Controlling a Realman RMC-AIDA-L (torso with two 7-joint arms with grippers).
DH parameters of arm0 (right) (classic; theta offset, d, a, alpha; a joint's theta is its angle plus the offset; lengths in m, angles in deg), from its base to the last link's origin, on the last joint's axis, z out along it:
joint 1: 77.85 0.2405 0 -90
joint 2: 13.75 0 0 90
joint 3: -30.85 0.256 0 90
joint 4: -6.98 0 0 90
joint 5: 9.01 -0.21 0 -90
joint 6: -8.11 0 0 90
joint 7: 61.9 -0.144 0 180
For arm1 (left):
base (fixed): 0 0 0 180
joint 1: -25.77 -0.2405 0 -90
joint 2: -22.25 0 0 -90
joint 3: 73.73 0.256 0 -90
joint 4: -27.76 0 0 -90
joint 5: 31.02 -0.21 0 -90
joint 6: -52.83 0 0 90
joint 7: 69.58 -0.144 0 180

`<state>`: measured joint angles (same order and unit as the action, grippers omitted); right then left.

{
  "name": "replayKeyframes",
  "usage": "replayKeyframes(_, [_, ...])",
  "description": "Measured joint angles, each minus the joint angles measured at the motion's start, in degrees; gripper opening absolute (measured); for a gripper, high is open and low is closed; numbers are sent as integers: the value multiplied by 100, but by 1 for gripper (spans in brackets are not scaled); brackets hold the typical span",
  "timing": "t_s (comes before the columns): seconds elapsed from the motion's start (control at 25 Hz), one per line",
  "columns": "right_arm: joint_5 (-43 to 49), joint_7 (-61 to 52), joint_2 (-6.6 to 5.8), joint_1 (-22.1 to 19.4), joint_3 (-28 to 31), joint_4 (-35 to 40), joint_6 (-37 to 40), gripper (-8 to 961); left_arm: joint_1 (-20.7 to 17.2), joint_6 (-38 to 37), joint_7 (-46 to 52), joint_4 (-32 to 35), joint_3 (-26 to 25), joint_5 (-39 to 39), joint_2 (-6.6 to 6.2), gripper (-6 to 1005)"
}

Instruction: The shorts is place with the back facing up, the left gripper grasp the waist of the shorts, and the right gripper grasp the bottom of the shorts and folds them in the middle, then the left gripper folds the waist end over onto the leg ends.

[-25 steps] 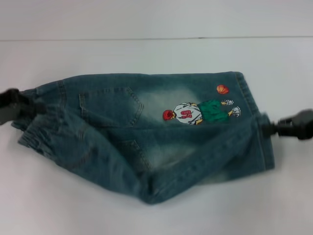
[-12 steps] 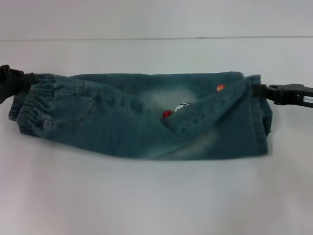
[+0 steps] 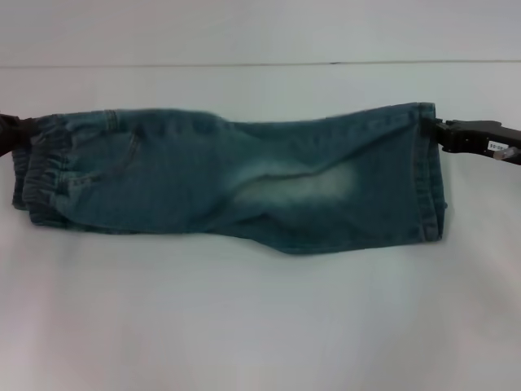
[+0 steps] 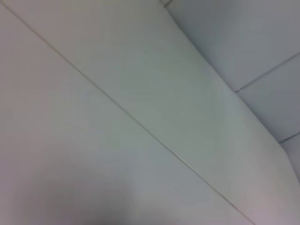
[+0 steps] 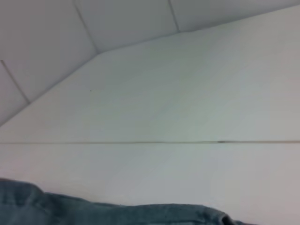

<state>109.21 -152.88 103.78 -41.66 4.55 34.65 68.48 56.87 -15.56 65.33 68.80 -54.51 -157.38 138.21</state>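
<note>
Nearest the robot, the front strip of the white desk [image 3: 260,326] lies bare, and just beyond it runs the lower edge of the shorts [image 3: 236,191], now a long, narrow band of faded denim stretched across the desk from left to right. The embroidered player is not visible, and only one back pocket shows near the left end, so the lengthwise fold in the middle looks done: one side has been laid over the other and the far edges line up roughly along the top.

At the left end sits the waist [image 3: 41,175], its gathered elastic bunched and doubled. The left pincer [image 3: 15,134] is at its far corner, closed on the band as far as the head view shows (only a dark tip is in frame). At the right end the bottom of the shorts [image 3: 430,175] shows its stitched hems stacked, and the right pincer [image 3: 444,134], the one with the white label, is clamped on their far corner.

The right wrist view catches a strip of denim edge [image 5: 117,211] against the desk; the left wrist view shows only the desk surface.

What is left, by my reading, is the second fold: both pincers must let go or regrip, then the left one carries the waist over onto the leg ends. The cloth looks slightly twisted mid-length, which may skew that fold.
</note>
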Motion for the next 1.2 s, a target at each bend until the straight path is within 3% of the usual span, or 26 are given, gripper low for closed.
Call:
replayKeyframes(0.16, [-304, 377, 63, -4, -16, -138, -217, 13, -12, 206, -208, -90, -10, 62, 37, 97])
replayKeyframes(0.56, [-925, 1003, 85, 21, -35, -500, -621, 45, -21, 373, -618, -262, 3, 80, 55, 102])
replayKeyframes(0.92, [-899, 1022, 116, 82, -155, -558, -741, 80, -56, 668, -1208, -270, -29, 359, 188, 107])
replayKeyframes(1.0, [-900, 1017, 123, 71, -178, -559, -743, 88, -71, 708, -1309, -269, -29, 374, 194, 149])
replayKeyframes(1.2, [-930, 998, 114, -15, -133, -560, -603, 289, -160, 623, -1385, -176, -33, 377, 163, 255])
